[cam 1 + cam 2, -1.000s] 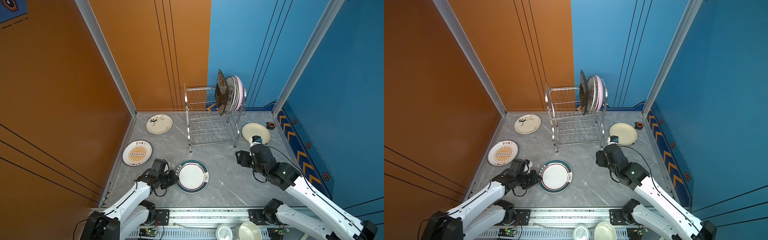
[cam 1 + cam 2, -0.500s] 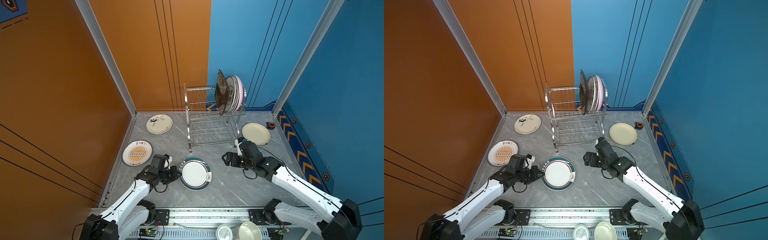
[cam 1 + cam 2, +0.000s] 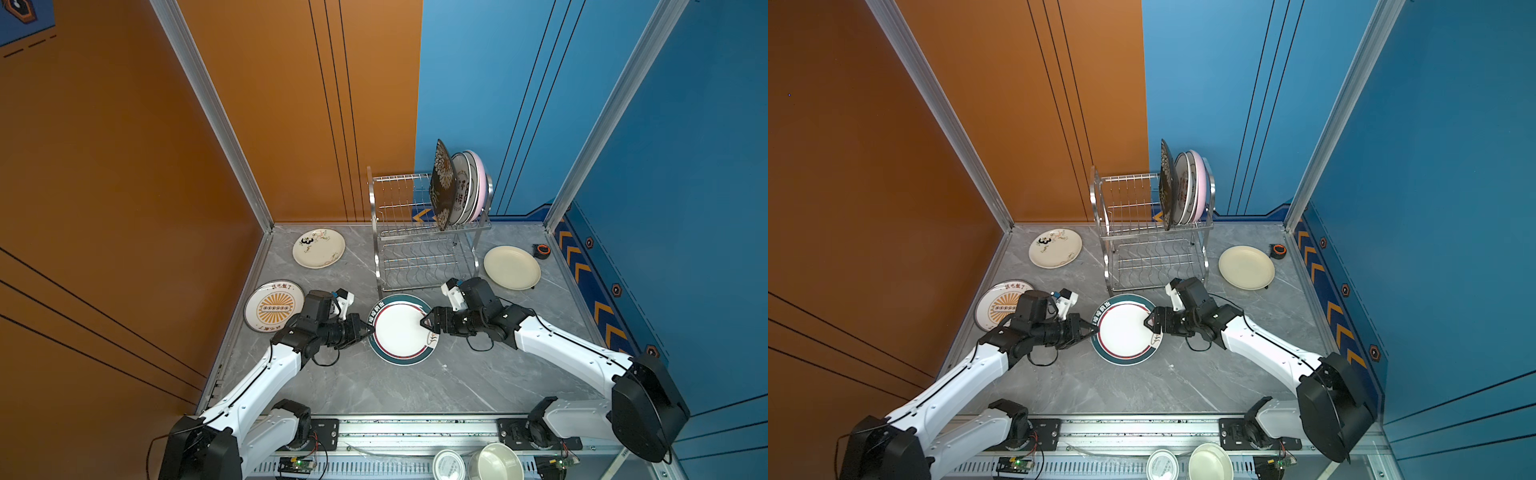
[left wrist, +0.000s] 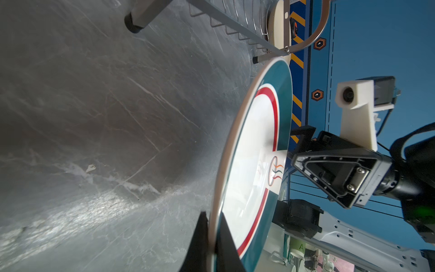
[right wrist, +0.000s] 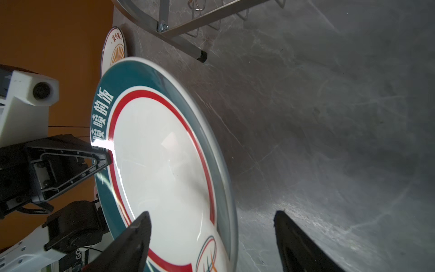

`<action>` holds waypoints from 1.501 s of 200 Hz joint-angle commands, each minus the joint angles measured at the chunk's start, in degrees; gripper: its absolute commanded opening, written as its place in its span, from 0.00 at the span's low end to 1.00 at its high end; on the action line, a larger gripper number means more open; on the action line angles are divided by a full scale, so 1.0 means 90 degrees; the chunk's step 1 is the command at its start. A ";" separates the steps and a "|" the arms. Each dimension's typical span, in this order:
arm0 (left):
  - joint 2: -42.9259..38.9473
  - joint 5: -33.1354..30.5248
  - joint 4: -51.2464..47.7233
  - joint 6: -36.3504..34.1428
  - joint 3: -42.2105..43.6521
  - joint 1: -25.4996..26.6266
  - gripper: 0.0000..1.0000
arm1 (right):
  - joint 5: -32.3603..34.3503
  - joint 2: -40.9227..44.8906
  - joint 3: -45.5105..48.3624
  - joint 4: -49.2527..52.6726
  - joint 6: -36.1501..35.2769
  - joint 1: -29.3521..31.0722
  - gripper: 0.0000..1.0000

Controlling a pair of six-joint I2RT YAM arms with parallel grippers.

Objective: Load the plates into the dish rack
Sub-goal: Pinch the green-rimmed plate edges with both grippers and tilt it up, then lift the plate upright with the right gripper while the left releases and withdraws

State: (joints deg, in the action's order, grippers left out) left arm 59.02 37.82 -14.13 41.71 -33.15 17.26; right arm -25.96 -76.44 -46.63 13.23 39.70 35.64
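A white plate with a teal rim and red ring (image 3: 401,330) (image 3: 1125,330) lies in front of the dish rack (image 3: 399,195) (image 3: 1129,199). My left gripper (image 3: 371,328) (image 4: 213,226) is shut on the plate's left rim (image 4: 254,153). My right gripper (image 3: 426,323) (image 5: 211,214) stands open, one finger above the plate's right rim (image 5: 164,164) and one below. In the rack's top tier stand a black floral plate (image 3: 442,187), a white plate with characters (image 3: 462,187) and a pink plate (image 3: 480,178). Flat on the table lie the panda plate (image 3: 318,248), sunburst plate (image 3: 272,305) and cream plate (image 3: 512,267).
A small black and orange object (image 3: 541,250) sits by the right wall behind the cream plate. A cream bowl (image 3: 496,463) and a round tin lid (image 3: 448,465) rest below the front rail. The rack's front legs stand just behind the held plate.
My right arm swung left from near the cream plate to the teal-rimmed plate's right rim. My left gripper, on the left rim, carried the plate right, toward the rack.
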 commanded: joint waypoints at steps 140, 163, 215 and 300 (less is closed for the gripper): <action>0.0974 0.0983 0.0572 -0.0207 -0.0826 -0.0255 0.01 | -0.1577 -0.0285 0.0040 -0.1612 0.0628 -0.0407 0.08; 0.1113 0.0967 0.0428 -0.0328 -0.1008 -0.0286 0.25 | -0.1606 -0.0228 0.0006 -0.1491 0.0610 -0.0472 0.00; 0.1242 0.0949 -0.0128 -0.0528 -0.1388 -0.0491 0.74 | -0.0630 0.0438 -0.0569 0.0019 0.0028 -0.0371 0.00; 0.1087 -0.0117 -0.0519 -0.0582 -0.1576 -0.0785 0.92 | 0.3051 0.1988 -0.2482 0.3000 -0.0479 0.0464 0.00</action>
State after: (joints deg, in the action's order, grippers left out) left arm 69.52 40.45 -16.67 37.30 -45.69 10.70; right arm -12.14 -60.73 -62.33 31.64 37.78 38.17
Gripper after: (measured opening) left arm 0.907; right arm 0.103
